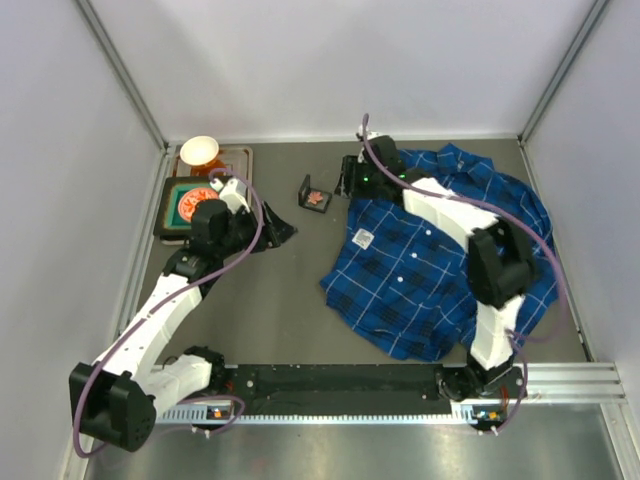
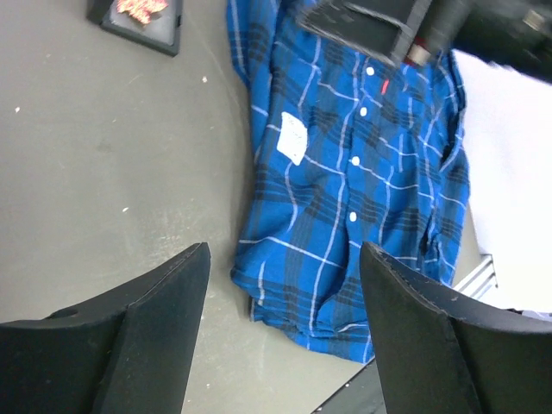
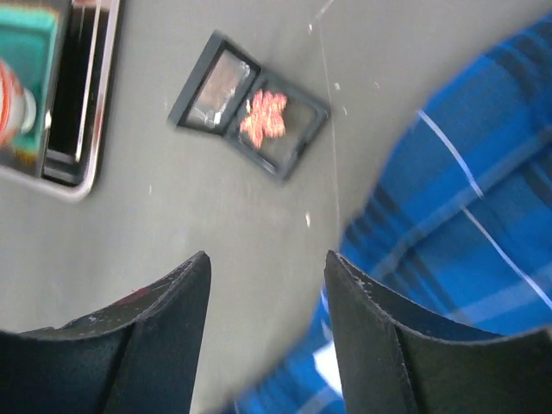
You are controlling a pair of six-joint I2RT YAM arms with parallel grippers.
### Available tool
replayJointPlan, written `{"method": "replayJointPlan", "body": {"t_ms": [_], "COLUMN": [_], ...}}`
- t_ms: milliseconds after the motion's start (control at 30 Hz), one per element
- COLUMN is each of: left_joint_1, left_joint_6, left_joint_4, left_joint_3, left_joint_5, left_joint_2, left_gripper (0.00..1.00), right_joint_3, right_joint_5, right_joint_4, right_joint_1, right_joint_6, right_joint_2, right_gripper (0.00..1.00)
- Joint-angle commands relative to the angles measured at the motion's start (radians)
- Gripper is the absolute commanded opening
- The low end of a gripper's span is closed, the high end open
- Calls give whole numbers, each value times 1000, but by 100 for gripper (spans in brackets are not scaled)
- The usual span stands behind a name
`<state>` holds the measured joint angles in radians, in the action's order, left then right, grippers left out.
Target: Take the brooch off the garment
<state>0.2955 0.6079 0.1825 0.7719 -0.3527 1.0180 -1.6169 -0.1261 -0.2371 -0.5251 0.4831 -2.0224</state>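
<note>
The brooch (image 3: 263,118), a reddish-pink flower shape, lies in a small open black case (image 3: 207,86) on the table, apart from the garment. It also shows in the top view (image 1: 316,197) and the left wrist view (image 2: 142,9). The garment (image 1: 440,250) is a blue plaid shirt spread at the right, also seen in the left wrist view (image 2: 362,172) and the right wrist view (image 3: 466,190). My right gripper (image 3: 267,259) is open and empty, hovering over the shirt's upper left edge (image 1: 350,180) beside the case. My left gripper (image 2: 285,250) is open and empty left of the shirt (image 1: 278,232).
A white label (image 1: 362,238) sits on the shirt front. A tray (image 1: 240,152) with a teal box (image 1: 190,205) and a white bowl (image 1: 199,150) stands at the back left. Grey walls enclose the table; a metal rail (image 1: 400,385) runs along the near edge.
</note>
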Motion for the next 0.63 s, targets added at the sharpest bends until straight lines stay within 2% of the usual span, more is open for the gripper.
{"method": "replayJointPlan", "body": {"t_ms": [0,67,100,167,200,333,433,600], "left_joint_1": [1,1,1,-1,-1,-2,-4,-6], "left_joint_6": [16,24,26,38,42,96,171,181], "left_joint_4": [-69,-74,-78,-87,-89,-118,-141,-105], "left_joint_3": [92,102,109,112,115,106,101,127], "left_joint_5": [-66,-83,-91,-95,-95,-115,-146,-134], "left_joint_2": [-29,-33,-35,-39,-42,-62,-78,-134], "left_gripper": [75,75,75,76,76,76,77,79], "right_joint_3": [220,322,398,443,457,440,417,454], "right_joint_5": [215,261,299,347,382,385,405,405], "right_joint_4": [-207,-252,-307,-373,-411,-568,-625,-594], "right_joint_1": [-30,-30,-27,-19,-18,-19,-19,-19], "right_joint_6": [-181,-193,-193,-178,-175,-164,-137,-130], "right_joint_2": [447,589,740,882,1000,1200,1302,1441], "right_gripper": [57,61,72,78,98,99,99,99]}}
